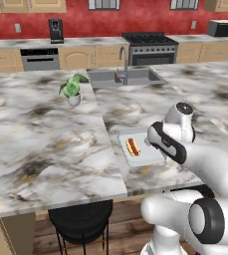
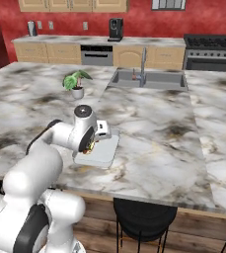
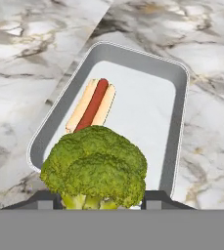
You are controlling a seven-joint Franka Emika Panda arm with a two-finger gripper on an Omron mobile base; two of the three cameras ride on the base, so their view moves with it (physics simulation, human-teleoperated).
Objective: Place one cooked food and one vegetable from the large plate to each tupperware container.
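Inspector: State the load and its position.

Operator: My pincer (image 3: 101, 197) is clamped on a broccoli (image 3: 95, 168), one finger at each side of the stalk. I hold it over the near end of a tray (image 3: 174, 122) so it can go in beside the hot dog (image 3: 91, 105) lying along the tray's left side.

Inspector: Where is the tray?

Operator: On the table (image 1: 46, 144), near its front edge, well apart from the plant (image 1: 73, 89) and sink (image 1: 135, 75).

Inspector: Arm pose?

Operator: Folded low, elbow raised, wrist turned down over the tray. I judge this tray needs only the release.
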